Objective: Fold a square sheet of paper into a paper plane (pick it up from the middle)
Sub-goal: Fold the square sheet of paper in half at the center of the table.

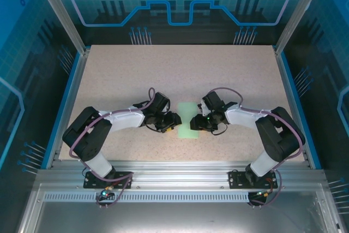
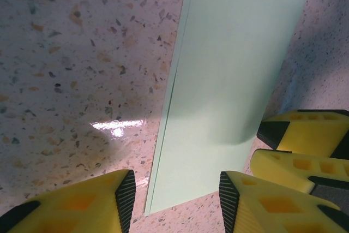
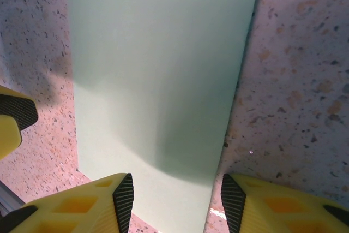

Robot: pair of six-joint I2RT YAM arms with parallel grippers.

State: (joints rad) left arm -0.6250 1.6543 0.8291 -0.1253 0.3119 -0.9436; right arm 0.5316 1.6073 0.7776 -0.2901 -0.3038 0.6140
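The square sheet of paper (image 1: 188, 121) lies flat on the speckled table, doubled over into a narrow pale mint-green rectangle. Its two layers show along the left edge in the left wrist view (image 2: 229, 80). My left gripper (image 1: 173, 119) hovers at the strip's left side, open, and its jaws straddle the strip's near end (image 2: 177, 203). My right gripper (image 1: 200, 124) faces it from the right, open as well, with its jaws either side of the strip's end (image 3: 177, 203) over the paper (image 3: 158, 69). Neither holds the paper. The right gripper's yellow fingers (image 2: 305, 135) sit beside the strip.
The speckled tabletop (image 1: 180, 75) stretches wide behind and to both sides of the paper. Blue side rails (image 1: 65, 107) and an aluminium front rail (image 1: 180, 170) bound it. The arm bases (image 1: 103, 175) stand at the near edge.
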